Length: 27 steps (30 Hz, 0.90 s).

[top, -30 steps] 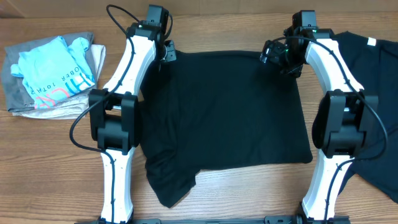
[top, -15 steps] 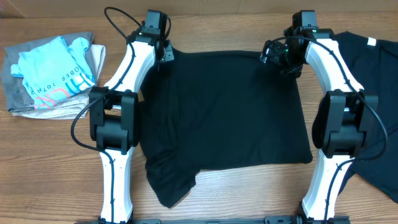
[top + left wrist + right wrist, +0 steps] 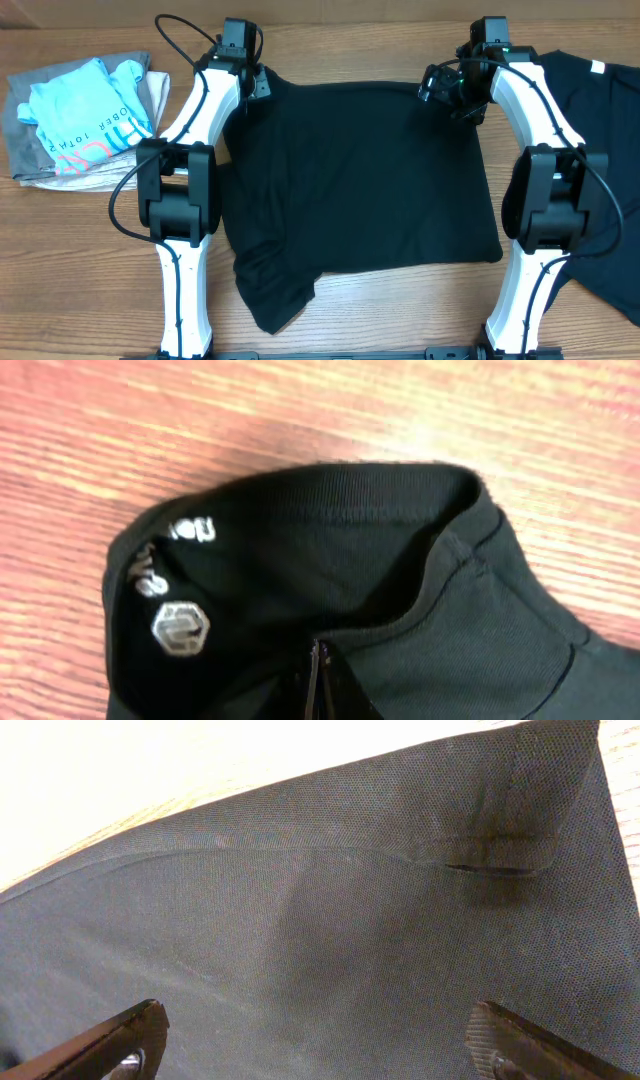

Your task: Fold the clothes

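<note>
Left gripper (image 3: 248, 86): my jaws are pressed together, pinching the far-left corner of the black T-shirt (image 3: 360, 180) beside its printed neck logo (image 3: 180, 628); I judge this grip is for drawing that edge over.
Right gripper (image 3: 448, 90): my jaws are spread wide above the far-right corner and hold nothing.
Shirt: lies flat mid-table (image 3: 90, 260) between my arms.
Aside: second black T-shirt (image 3: 600, 130) to my right, folded pile (image 3: 80, 120) to my left.

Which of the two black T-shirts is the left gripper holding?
The middle T-shirt: the left gripper is shut on its far left corner. The other T-shirt lies beyond the right arm, with no gripper on it.
</note>
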Available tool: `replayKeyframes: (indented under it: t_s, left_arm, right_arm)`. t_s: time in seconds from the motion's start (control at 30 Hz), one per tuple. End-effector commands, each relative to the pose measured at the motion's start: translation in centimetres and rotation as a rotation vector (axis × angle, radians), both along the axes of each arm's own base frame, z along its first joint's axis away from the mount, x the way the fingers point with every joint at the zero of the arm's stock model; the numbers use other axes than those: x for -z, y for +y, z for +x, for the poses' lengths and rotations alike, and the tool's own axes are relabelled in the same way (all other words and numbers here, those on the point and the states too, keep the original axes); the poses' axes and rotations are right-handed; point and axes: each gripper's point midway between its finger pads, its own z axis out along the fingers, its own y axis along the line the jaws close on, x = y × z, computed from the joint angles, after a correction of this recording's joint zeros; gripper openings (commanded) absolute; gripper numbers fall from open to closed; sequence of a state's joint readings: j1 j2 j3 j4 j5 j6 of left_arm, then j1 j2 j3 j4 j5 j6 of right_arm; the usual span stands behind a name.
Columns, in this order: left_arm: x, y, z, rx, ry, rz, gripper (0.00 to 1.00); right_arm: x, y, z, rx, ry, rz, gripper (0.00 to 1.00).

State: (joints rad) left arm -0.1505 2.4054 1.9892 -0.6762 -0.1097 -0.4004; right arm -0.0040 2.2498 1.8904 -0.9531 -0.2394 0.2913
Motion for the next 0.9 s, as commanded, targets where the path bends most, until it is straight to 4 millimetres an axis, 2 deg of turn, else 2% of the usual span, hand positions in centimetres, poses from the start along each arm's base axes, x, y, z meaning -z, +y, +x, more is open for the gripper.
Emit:
replayKeyframes:
  t_s: [0.0,0.27,0.47,0.73,0.87]
  left_arm:
    - [1.2,0.2,-0.7,-0.007,0.036,0.015,0.04]
    - [1.3,0.2,-1.3,0.096,0.067,0.054,0.05]
    - [1.8,0.0,-2.5,0.133,0.122,0.071,0.04]
    - [1.9,-0.1,-2.1,0.123,0.098,0.064,0.04]
    - [2.8,-0.1,-2.0,0.106,0.101,0.055,0.04]
  right_arm:
    - [0.2,0.5,-0.1,-0.010,0.004,0.009,1.00]
    - [0.2,0.5,-0.1,-0.010,0.004,0.009,1.00]
    - [0.2,0.5,-0.1,-0.010,0.004,0.009,1.00]
    - [0.2,0.5,-0.1,-0.010,0.004,0.009,1.00]
    - [0.2,0.5,-0.1,-0.010,0.004,0.009,1.00]
